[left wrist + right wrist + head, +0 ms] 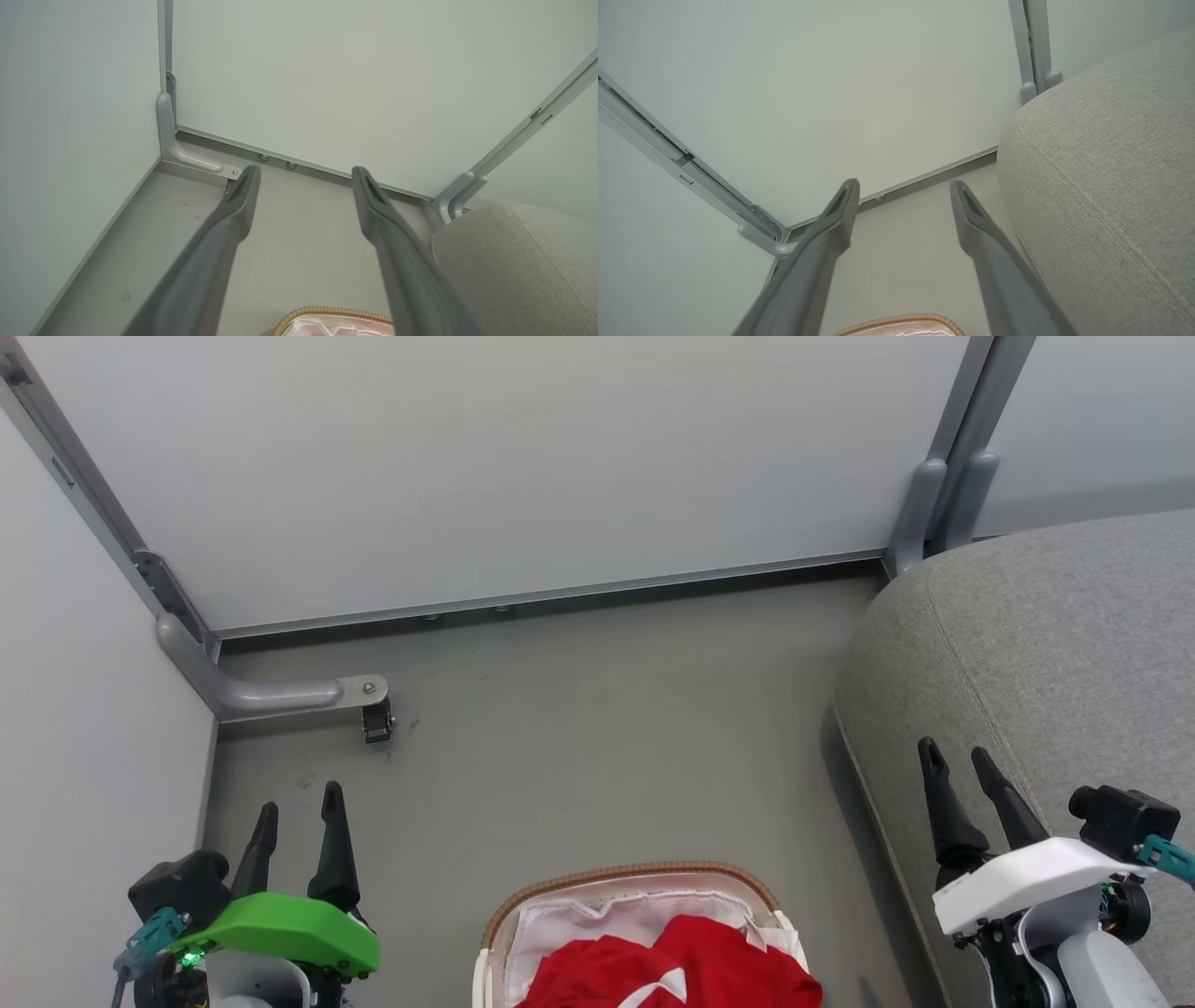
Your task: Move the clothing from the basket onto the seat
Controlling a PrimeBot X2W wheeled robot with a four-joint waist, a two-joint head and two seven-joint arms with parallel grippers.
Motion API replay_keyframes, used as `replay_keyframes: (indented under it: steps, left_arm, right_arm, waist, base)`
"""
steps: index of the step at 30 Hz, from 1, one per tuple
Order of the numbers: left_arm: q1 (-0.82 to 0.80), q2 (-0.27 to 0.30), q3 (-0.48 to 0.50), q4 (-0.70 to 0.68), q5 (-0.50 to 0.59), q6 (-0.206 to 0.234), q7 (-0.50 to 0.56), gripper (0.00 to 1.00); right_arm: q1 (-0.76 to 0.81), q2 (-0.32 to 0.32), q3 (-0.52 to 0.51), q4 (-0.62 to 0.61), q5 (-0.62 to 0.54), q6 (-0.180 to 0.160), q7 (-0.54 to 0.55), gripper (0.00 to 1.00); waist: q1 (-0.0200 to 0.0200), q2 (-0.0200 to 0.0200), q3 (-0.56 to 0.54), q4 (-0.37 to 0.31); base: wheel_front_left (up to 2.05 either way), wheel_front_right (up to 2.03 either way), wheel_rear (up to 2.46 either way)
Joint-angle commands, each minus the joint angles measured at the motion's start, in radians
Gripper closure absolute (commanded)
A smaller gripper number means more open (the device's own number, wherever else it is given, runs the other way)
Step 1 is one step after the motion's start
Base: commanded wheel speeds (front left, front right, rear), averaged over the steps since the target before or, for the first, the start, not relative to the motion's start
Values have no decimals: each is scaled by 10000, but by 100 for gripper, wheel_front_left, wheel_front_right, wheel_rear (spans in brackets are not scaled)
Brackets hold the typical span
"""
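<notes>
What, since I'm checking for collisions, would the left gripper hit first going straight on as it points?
Likely the floor near the foot of the wall: the open left gripper frames that joint, with nothing nearer. Depth is unclear, so it could be the wall itself.

Looked along the right gripper, with its two dark fingers spread wide and nothing held between them. Showed the seat at the right side, light grey, with a stitched seam, near the right finger. Caught the brown woven rim of the basket at the bottom edge, on grey floor, before a pale wall.
</notes>
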Motion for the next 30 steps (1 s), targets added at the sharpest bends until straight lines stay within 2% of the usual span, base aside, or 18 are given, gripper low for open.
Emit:
replay_keyframes:
  steps: [1,16,30]
  left_arm:
    - [-187,103,-35,-149,304,57,-115,0]
    - [-141,67,-183,-329,1905,172,-500,0]
    - [216,-231,121,-406,3030,105,-805,0]
  right_arm:
    - [-155,-102,14,-63,-326,5,-125,0]
    - [-112,-39,-89,-58,-2047,4,-512,0]
    - [-85,5,-143,267,-3442,5,-826,0]
  waist:
    - [0,0,9,3]
    - [0,0,50,18]
    - [0,0,65,32]
  base:
    - [0,0,0]
    - [0,0,0]
    - [0,0,0]
